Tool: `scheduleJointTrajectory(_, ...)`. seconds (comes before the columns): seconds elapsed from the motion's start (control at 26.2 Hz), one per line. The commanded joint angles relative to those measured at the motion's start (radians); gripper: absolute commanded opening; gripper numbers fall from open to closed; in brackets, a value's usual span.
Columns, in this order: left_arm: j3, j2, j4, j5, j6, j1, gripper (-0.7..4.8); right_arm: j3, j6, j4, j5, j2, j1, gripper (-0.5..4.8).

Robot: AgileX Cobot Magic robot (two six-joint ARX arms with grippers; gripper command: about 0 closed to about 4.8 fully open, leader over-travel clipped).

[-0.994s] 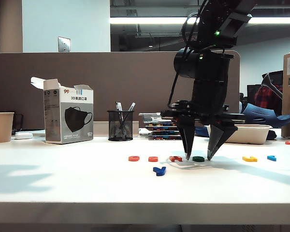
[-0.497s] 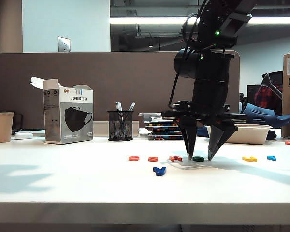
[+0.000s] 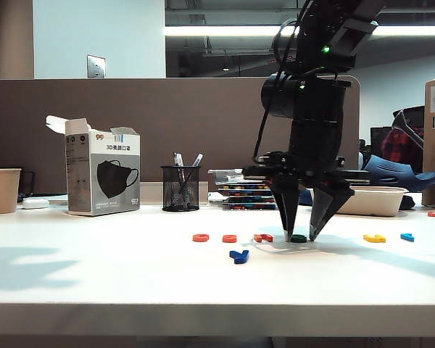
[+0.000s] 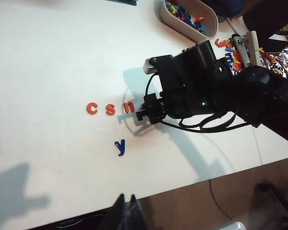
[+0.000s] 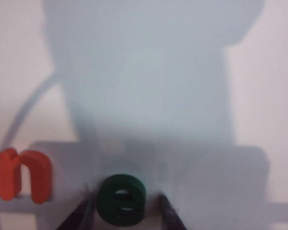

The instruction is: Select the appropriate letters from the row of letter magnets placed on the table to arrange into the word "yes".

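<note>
On the white table (image 3: 94, 275) a row of letter magnets runs left to right: orange-red c (image 3: 201, 237), s (image 3: 230, 238), n (image 3: 263, 237), green e (image 3: 298, 238), a yellow letter (image 3: 375, 238) and a light blue one (image 3: 407, 236). The dark blue y (image 3: 238, 255) lies nearer the front edge. My right gripper (image 3: 299, 237) points straight down with its tips at the table, one either side of the green e (image 5: 121, 199). It is open, with a thin gap showing at each finger. My left gripper (image 4: 126, 199) is shut and empty, beyond the table's front edge.
At the back stand a paper cup (image 3: 1, 190), a mask box (image 3: 101, 174), a mesh pen holder (image 3: 180, 187) and a white tray (image 3: 377, 199) of loose letters. The orange-red n (image 5: 25, 175) lies close beside the right gripper's finger.
The right gripper's fingers have drawn inward toward the green e from both sides. Its arm has stayed in place, and the letters have not moved.
</note>
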Motion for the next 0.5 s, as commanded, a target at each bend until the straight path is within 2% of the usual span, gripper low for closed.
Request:
scheduleJointTrajectory(0.04, 0.003, -0.002, 0.007, -0.002, 0.003, -0.001, -0.05, 0.002, 0.0, -0.006, -0.005, 0.004, 0.0, 1.65)
scheduleJointTrajectory(0.23, 0.003, -0.002, 0.007, -0.002, 0.003, -0.001, -0.05, 0.002, -0.008, -0.006, -0.005, 0.004, 0.0, 1.43)
scheduleJointTrajectory(0.5, 0.003, -0.002, 0.007, -0.002, 0.003, -0.001, -0.05, 0.002, -0.015, -0.006, -0.004, 0.004, 0.0, 1.42)
